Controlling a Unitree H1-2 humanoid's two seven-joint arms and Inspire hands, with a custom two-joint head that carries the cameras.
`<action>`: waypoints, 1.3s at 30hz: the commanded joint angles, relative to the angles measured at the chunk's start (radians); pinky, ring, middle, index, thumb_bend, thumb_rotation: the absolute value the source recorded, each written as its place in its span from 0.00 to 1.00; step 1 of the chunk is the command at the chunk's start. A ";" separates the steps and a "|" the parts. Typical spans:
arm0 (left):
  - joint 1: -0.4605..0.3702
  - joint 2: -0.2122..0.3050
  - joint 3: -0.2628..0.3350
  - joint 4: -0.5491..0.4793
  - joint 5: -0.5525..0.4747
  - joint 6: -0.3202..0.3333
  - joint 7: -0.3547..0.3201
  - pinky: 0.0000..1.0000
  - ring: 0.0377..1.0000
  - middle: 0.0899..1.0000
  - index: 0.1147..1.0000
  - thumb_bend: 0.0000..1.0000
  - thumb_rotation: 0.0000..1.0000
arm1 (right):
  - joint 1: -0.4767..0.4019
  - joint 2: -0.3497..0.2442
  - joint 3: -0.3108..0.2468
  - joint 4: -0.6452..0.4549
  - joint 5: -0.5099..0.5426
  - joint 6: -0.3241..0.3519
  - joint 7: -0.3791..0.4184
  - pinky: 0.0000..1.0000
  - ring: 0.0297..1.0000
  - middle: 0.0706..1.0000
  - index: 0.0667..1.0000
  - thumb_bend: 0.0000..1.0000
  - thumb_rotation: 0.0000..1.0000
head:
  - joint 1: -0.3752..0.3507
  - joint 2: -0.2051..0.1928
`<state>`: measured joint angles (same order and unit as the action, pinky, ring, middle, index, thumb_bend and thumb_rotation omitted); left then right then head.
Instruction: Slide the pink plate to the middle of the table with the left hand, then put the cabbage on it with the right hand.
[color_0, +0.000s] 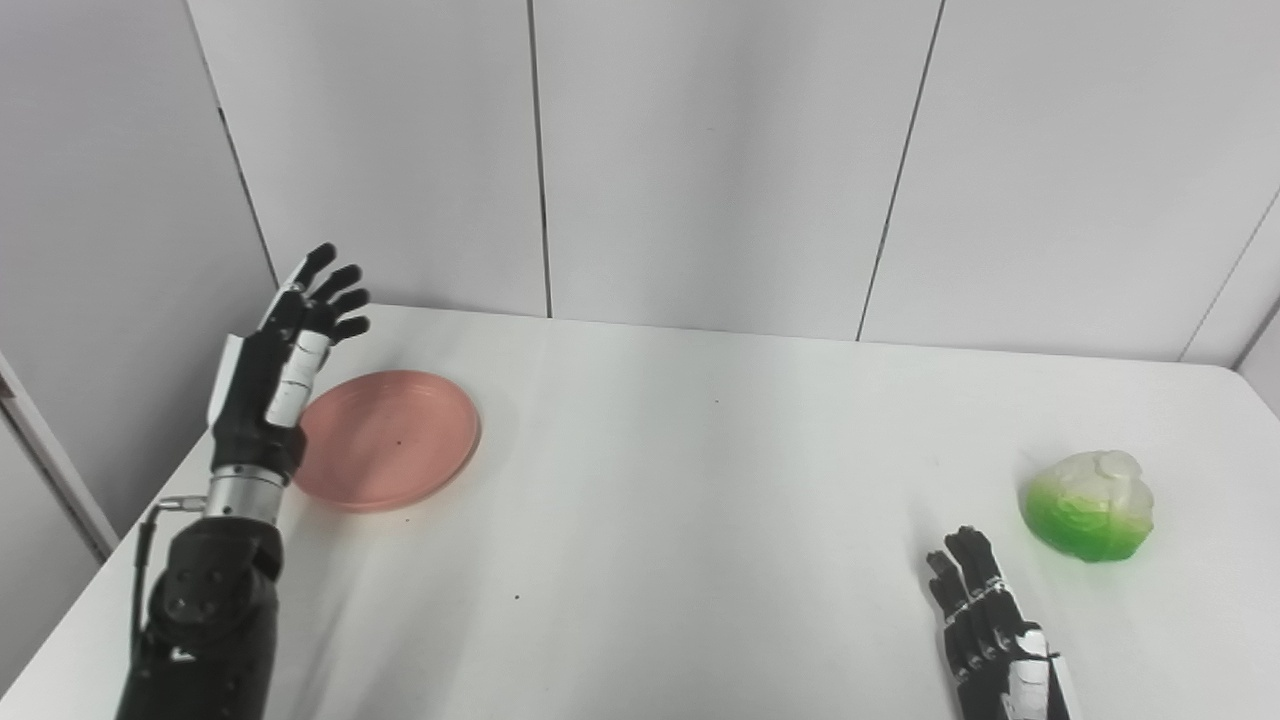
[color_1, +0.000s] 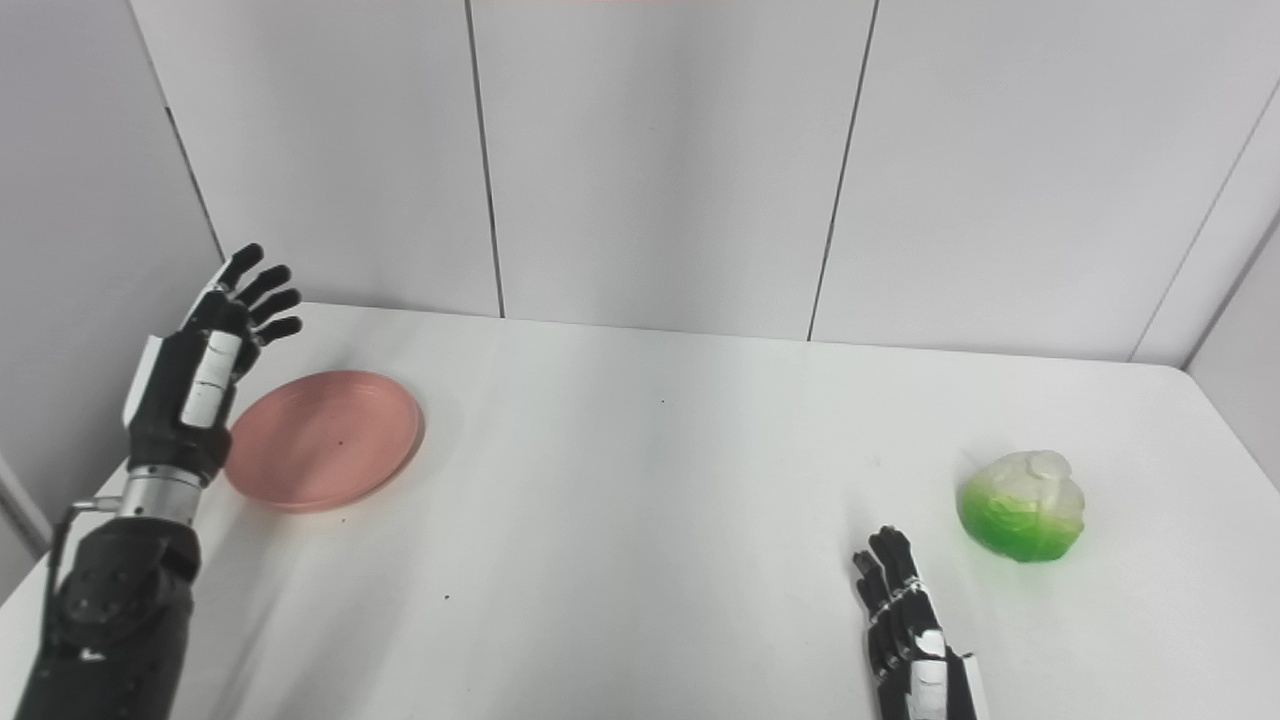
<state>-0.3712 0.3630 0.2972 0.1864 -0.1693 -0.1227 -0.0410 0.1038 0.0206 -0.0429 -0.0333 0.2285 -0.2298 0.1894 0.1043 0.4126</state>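
Observation:
A round pink plate (color_0: 385, 440) lies flat near the table's left edge. My left hand (color_0: 280, 365) is raised above the table just left of the plate, fingers spread and pointing up and away, holding nothing. A green and white cabbage (color_0: 1090, 503) rests on the table at the right. My right hand (color_0: 985, 625) lies low at the front right, fingers stretched forward, a short way left of and nearer than the cabbage, not touching it.
The white table (color_0: 700, 480) runs back to grey wall panels (color_0: 700, 150). Its left edge passes close by the plate and its right rear corner shows beyond the cabbage.

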 joint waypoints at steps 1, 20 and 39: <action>-0.083 0.040 0.020 0.024 -0.020 -0.061 -0.001 0.80 0.85 0.86 0.82 0.93 0.84 | 0.033 -0.021 -0.002 0.058 -0.007 0.010 -0.004 1.00 0.95 0.96 0.93 0.85 1.00 | 0.000 0.001; -0.339 0.129 0.066 0.796 -0.106 -0.290 -0.091 0.76 0.85 0.86 0.81 0.91 0.78 | 0.041 -0.021 -0.003 0.049 -0.016 0.001 -0.009 1.00 0.94 0.95 0.92 0.87 0.98 | -0.023 0.016; -0.350 0.138 0.060 1.050 -0.164 -0.302 -0.191 0.77 0.81 0.77 0.74 0.92 0.76 | 0.062 -0.028 -0.001 0.008 -0.009 0.026 -0.008 1.00 0.93 0.94 0.92 0.86 0.97 | -0.043 0.049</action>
<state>-0.6899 0.4741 0.3584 1.2321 -0.3262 -0.4127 -0.2045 0.1156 0.0194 -0.0426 -0.0479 0.2196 -0.2339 0.1830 0.0599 0.4601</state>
